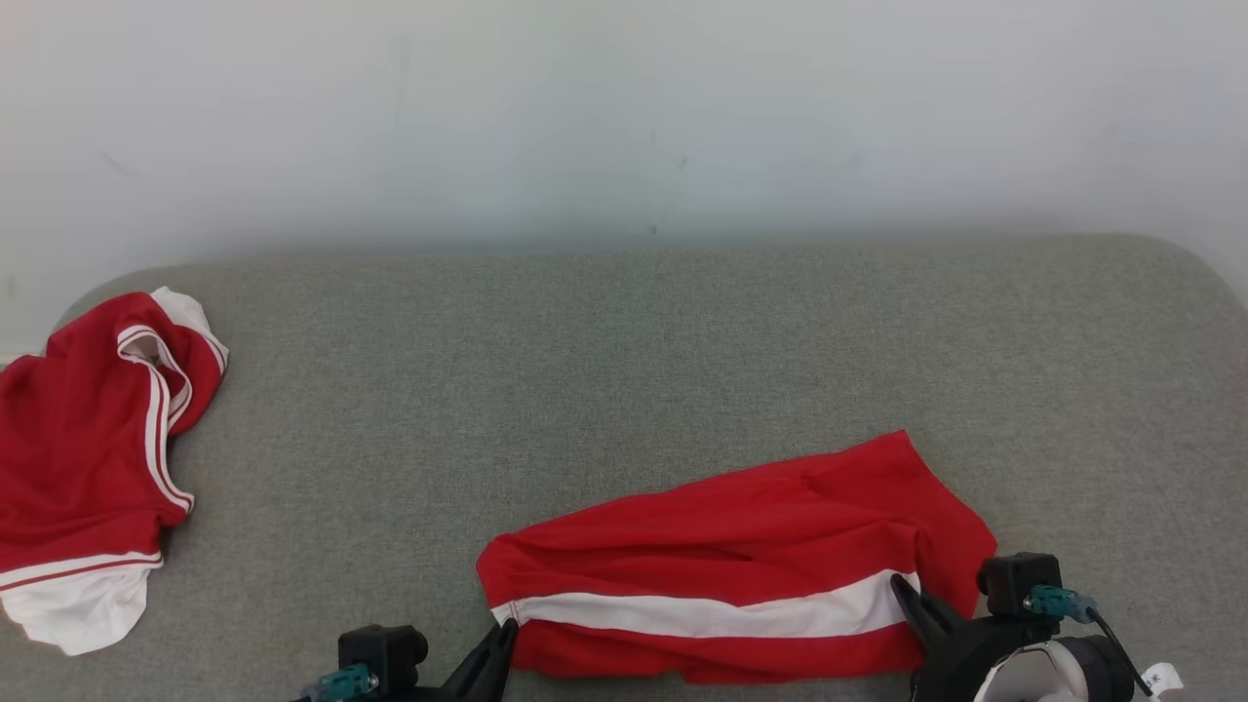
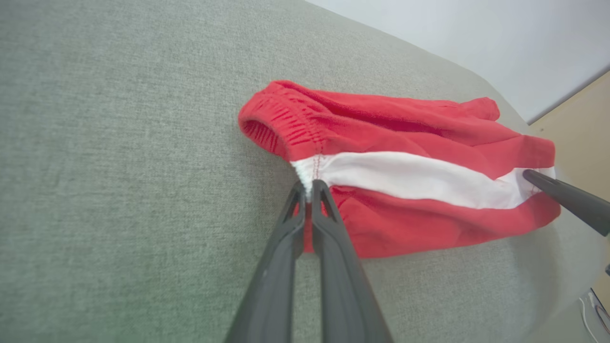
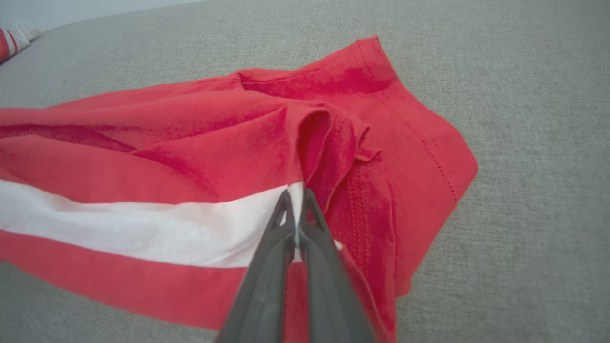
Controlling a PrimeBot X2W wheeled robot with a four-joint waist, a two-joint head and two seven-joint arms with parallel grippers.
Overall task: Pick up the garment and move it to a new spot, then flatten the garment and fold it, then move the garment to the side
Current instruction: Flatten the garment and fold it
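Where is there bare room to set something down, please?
Bare: the wide patch between the second garment and the shorts, back to the wall. Crowded: the near edge, where left gripper and right gripper clamp the shorts.

The left gripper (image 2: 309, 186) is pinched tight on the white stripe at the waistband end of the red garment (image 2: 405, 124), which lies rumpled on the grey cushion (image 2: 119, 143). Over at the far end, the right gripper (image 2: 534, 179) meets that same stripe.

A grey woven surface (image 1: 624, 390) with rounded far corners meets a pale wall (image 1: 624, 117). At its left edge lies a crumpled red top (image 1: 78, 458) — white trim, thin stripes. Past the right corner shows tan floor (image 2: 581, 124).
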